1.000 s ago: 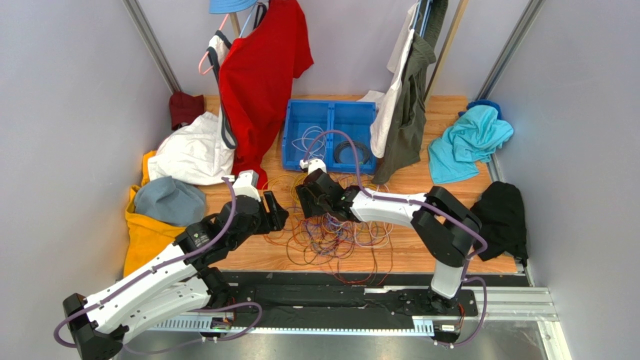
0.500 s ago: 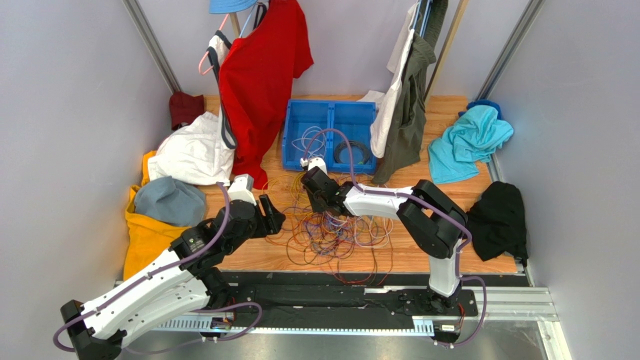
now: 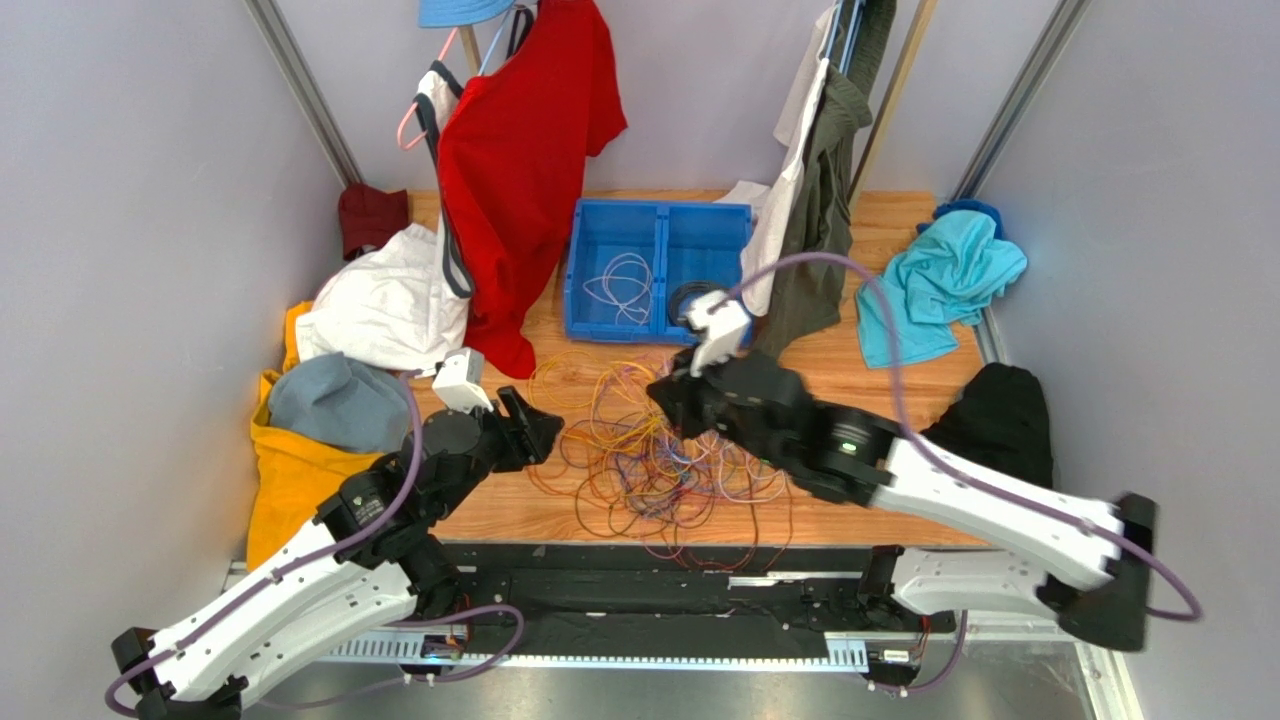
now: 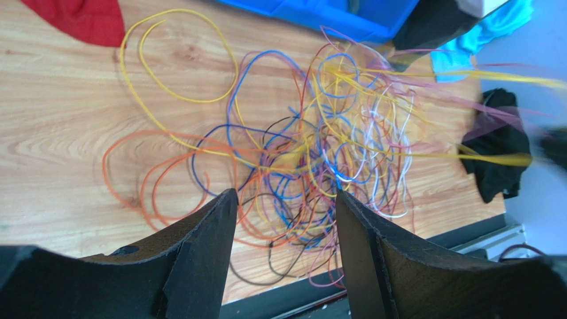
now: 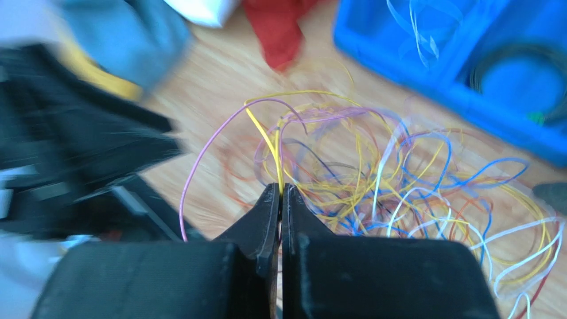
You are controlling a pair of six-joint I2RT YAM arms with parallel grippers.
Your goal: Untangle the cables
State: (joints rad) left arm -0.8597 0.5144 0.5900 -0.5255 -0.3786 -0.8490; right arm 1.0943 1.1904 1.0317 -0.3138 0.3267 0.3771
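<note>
Yellow cable (image 5: 263, 141) between right jaws (tangle (image 3: 661, 458) beneath)

Cables (image 3: 661, 458): multicoloured thin wires, tangled loose loops, spread on wood.

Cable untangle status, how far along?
Early. Done: a few pale cables lie in the blue bin. In hand: right gripper, fingers shut on a yellow cable from the pile; left gripper open near the pile's edge. Left: most cables sit tangled in that pile on the table.
</note>
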